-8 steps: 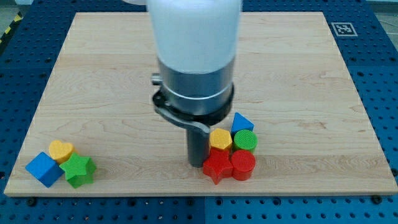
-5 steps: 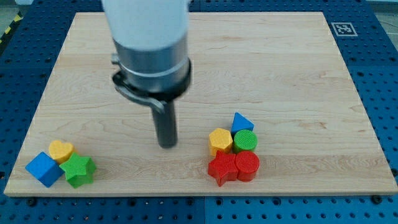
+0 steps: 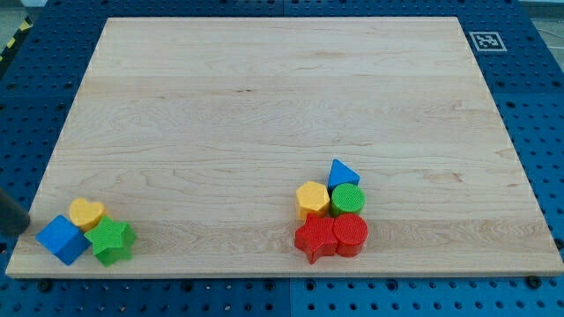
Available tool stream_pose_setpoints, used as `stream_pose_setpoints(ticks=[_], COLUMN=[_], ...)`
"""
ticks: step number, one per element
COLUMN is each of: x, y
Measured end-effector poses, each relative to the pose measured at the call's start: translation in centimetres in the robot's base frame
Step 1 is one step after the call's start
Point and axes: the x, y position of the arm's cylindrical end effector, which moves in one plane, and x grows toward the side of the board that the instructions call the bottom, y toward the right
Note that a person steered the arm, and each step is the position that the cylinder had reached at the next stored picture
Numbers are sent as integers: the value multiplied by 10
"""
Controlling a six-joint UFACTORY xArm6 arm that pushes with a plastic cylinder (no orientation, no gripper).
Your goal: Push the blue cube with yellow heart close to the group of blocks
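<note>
The blue cube [image 3: 62, 239] sits at the board's bottom left corner. The yellow heart [image 3: 85, 212] touches its upper right side. A green star [image 3: 112, 240] lies right of the cube and below the heart. A dark, blurred piece of my rod shows at the view's left edge, and my tip [image 3: 19, 225] is just left of the blue cube, slightly above it. The group of blocks lies at the bottom, right of centre: a yellow hexagon [image 3: 312, 199], a blue triangle [image 3: 342, 173], a green cylinder [image 3: 347, 200], a red star [image 3: 315, 238] and a red cylinder [image 3: 350, 234].
The wooden board [image 3: 282, 97] lies on a blue perforated table. A black-and-white marker [image 3: 486, 40] sits off the board's top right corner. The cube is close to the board's left and bottom edges.
The arm has swept from beside the right-hand group across to the view's left and almost out of view. Only the dark rod end shows now. The red star and red cylinder have moved slightly right.
</note>
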Motion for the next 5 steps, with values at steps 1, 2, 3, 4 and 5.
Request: stream_pose_setpoints(ticks=[1,2,3,4,5], x=[29,28,26,20,4], y=[9,22,45,55,55])
